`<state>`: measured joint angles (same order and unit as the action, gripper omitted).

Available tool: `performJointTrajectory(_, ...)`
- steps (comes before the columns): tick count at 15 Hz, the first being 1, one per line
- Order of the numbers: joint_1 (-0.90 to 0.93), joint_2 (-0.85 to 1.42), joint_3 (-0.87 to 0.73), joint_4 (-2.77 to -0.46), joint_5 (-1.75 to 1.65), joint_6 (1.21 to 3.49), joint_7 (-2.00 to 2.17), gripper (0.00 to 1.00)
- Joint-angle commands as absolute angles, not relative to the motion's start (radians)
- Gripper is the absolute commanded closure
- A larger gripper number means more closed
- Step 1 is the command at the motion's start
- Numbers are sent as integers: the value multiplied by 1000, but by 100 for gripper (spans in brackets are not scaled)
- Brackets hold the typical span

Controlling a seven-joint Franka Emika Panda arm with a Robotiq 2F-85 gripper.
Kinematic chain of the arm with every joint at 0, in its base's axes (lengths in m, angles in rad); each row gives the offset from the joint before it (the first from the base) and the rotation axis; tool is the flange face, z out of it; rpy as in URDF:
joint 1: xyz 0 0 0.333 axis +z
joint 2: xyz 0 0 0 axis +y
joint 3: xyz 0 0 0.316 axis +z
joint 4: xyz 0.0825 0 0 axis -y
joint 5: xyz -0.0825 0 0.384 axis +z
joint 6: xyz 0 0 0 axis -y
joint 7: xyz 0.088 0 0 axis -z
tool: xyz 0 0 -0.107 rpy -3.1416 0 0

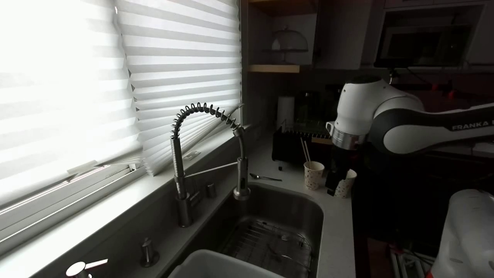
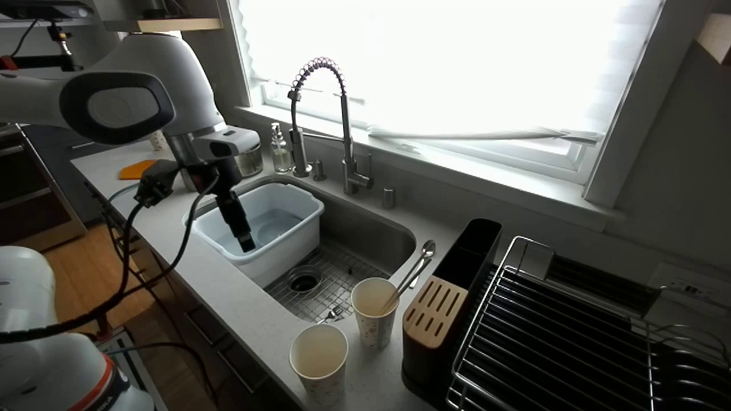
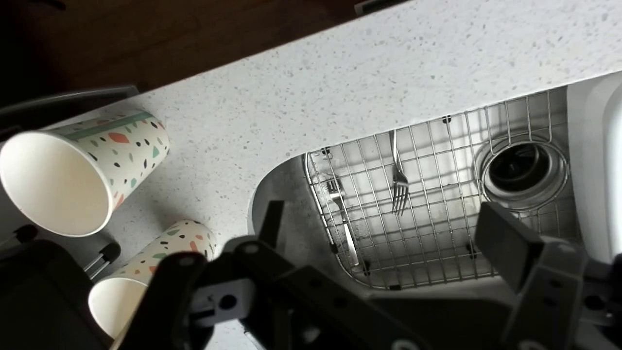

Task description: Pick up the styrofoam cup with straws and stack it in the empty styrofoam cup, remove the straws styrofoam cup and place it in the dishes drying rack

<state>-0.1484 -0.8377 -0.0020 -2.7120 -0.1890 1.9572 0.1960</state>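
Observation:
The patterned cup with straws stands upright on the counter in both exterior views [image 1: 313,178] [image 2: 375,325]. Two thin straws [image 1: 305,151] lean out of it. The empty cup [image 1: 343,187] [image 2: 320,371] stands upright beside it, apart, nearer the counter's front edge. In the wrist view the empty cup [image 3: 131,150] is at upper left; the straw cup [image 3: 167,250] is below it, partly hidden by a finger. My gripper [image 3: 388,233] is open with nothing between its fingers, above the sink side [image 2: 245,242], away from both cups. The drying rack [image 2: 557,337] stands beyond the cups.
A black utensil holder with a slotted wooden top [image 2: 437,308] stands between cups and rack. A spoon [image 1: 265,177] lies on the counter. The sink holds a wire grid, forks [image 3: 400,194] and a white basin [image 2: 285,257]. A tall spring faucet [image 1: 181,166] rises behind.

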Motion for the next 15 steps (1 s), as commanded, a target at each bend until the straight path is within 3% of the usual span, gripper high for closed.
performJointTrajectory(1,-190,-861,-128,-2776,-199,2107,88,0)
performJointTrajectory(6,-188,-804,-257,-2753,-154,2247,-112,0)
performJointTrajectory(15,-219,-800,-235,-2749,-170,2240,-107,0)
